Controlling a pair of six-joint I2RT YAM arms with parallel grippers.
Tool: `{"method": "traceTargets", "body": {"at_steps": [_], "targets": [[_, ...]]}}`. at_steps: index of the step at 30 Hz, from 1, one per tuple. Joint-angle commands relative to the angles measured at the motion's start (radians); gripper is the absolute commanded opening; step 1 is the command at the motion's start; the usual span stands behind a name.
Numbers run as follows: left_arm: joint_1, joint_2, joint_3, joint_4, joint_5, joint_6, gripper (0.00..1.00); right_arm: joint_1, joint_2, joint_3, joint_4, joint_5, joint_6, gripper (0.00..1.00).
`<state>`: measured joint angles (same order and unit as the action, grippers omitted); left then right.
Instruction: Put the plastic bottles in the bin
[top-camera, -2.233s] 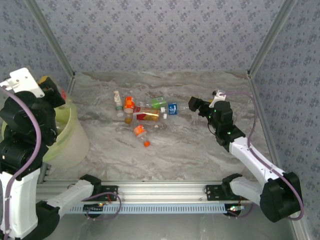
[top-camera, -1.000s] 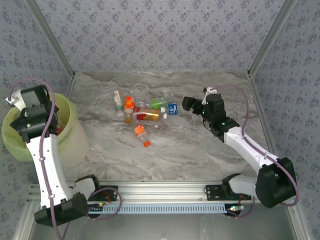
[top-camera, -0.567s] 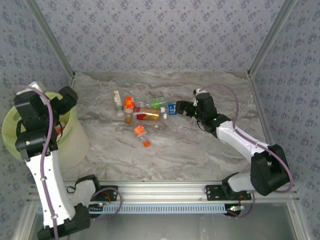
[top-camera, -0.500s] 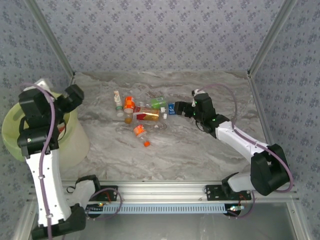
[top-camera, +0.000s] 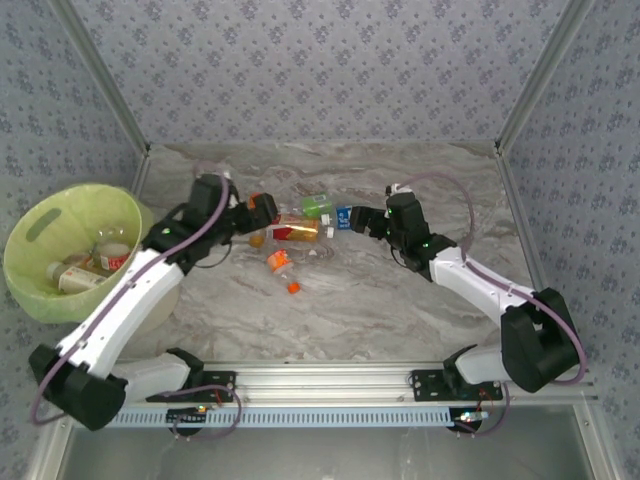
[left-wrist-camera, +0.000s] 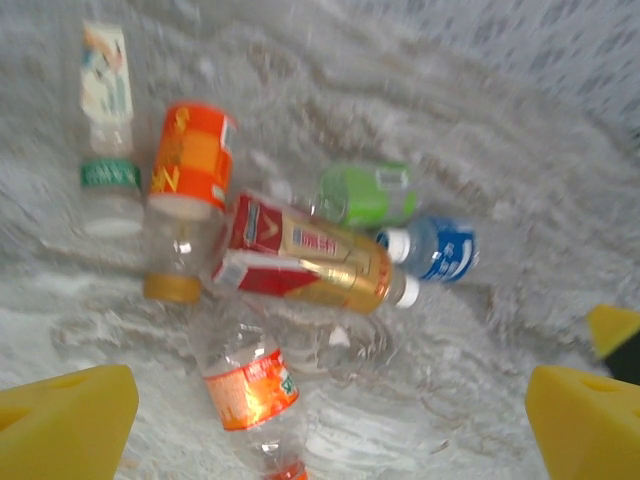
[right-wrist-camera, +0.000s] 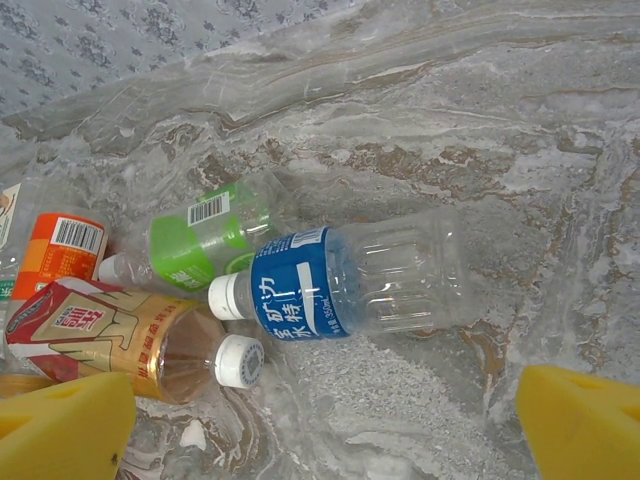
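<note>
Just beyond right tool (right-wrist-camera: 320, 432), blue-labelled bottle (right-wrist-camera: 350, 285)

Plastic bottles lying on the table (top-camera: 400, 310), one cluster at the middle: six. They are one white-label bottle (left-wrist-camera: 105, 120) at far left, one orange-label bottle (left-wrist-camera: 190, 160), one red-and-gold-label bottle (left-wrist-camera: 300, 255), one green-label bottle (left-wrist-camera: 365, 193), one blue-label bottle (left-wrist-camera: 440, 250) at right, and one clear bottle with an orange band (left-wrist-camera: 245, 385) nearest. White caps among these: at least three, on the red-and-gold, green and blue ones. Bins: one lime-green bin (top-camera: 60, 215), at left. Bottles inside the bin (top-camera: 95, 265): at least three, exact count unclear. Robot arms: two, left arm (top-camera: 140, 290) and right arm (top-camera: 470, 275).
</note>
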<state>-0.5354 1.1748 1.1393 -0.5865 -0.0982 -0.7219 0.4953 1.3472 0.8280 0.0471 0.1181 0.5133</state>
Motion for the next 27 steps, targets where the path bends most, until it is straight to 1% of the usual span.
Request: {"method": "traceTargets", "body": {"at_steps": [1, 3, 6, 12, 16, 21, 23, 25, 27], "targets": [[-0.026, 0.038, -0.083, 0.146, -0.002, -0.125, 0.99, -0.005, -0.047, -0.013, 0.016, 0.054, 0.028, 1.0], [-0.033, 0.066, -0.122, 0.181, -0.007, -0.15, 1.0, -0.007, -0.062, -0.024, 0.015, 0.067, 0.029, 1.0], [-0.037, 0.112, -0.147, 0.169, -0.051, -0.156, 0.99, -0.007, -0.08, -0.032, 0.006, 0.075, 0.034, 1.0], [-0.074, 0.27, -0.201, 0.208, -0.022, -0.181, 0.99, -0.007, -0.083, -0.034, 0.003, 0.077, 0.043, 1.0], [-0.082, 0.382, -0.213, 0.275, -0.035, -0.208, 1.0, -0.005, -0.086, -0.03, 0.0, 0.078, 0.05, 1.0], [-0.087, 0.453, -0.195, 0.312, -0.053, -0.211, 1.0, -0.002, -0.095, -0.025, -0.027, 0.091, 0.05, 1.0], [-0.091, 0.477, -0.186, 0.309, -0.058, -0.194, 0.98, -0.002, -0.101, -0.027, -0.034, 0.096, 0.05, 1.0], [-0.092, 0.499, -0.179, 0.312, -0.047, -0.17, 0.94, -0.002, -0.105, -0.028, -0.039, 0.105, 0.05, 1.0], [-0.093, 0.51, -0.176, 0.308, -0.043, -0.162, 0.92, -0.003, -0.105, -0.026, -0.043, 0.109, 0.051, 1.0]]}}
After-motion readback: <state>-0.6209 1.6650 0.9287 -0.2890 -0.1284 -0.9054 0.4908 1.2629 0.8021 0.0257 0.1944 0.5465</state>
